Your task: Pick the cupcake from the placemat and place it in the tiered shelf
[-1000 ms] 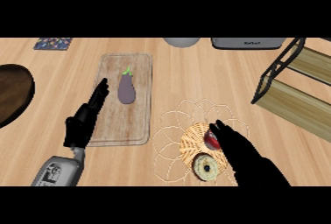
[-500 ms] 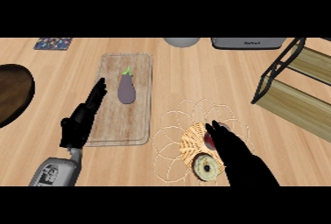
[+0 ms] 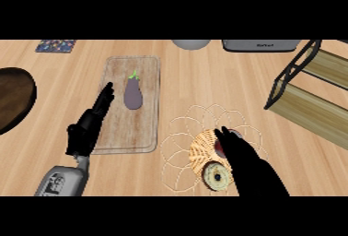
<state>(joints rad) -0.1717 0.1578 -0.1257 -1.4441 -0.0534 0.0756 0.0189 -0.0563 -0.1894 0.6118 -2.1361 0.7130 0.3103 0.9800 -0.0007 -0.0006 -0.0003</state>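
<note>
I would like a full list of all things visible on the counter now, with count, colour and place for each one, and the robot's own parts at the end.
cutting board: 1, pale wood, left of centre
eggplant: 1, purple with green stem, on the cutting board
placemat: 1, cream wire-like petals with a woven centre, lower centre
cupcake: 1, reddish, on the placemat, mostly hidden by the right hand
donut: 1, beige ring, on the placemat's lower part
tiered shelf: 1, dark frame with wooden boards, right
dark wooden round object: 1, left edge
patterned mat: 1, multicoloured, top left
grey round object: 1, top centre
grey appliance: 1, top right
left hand: 1, black, fingers straight, over the cutting board's left edge
right hand: 1, black, over the cupcake
</note>
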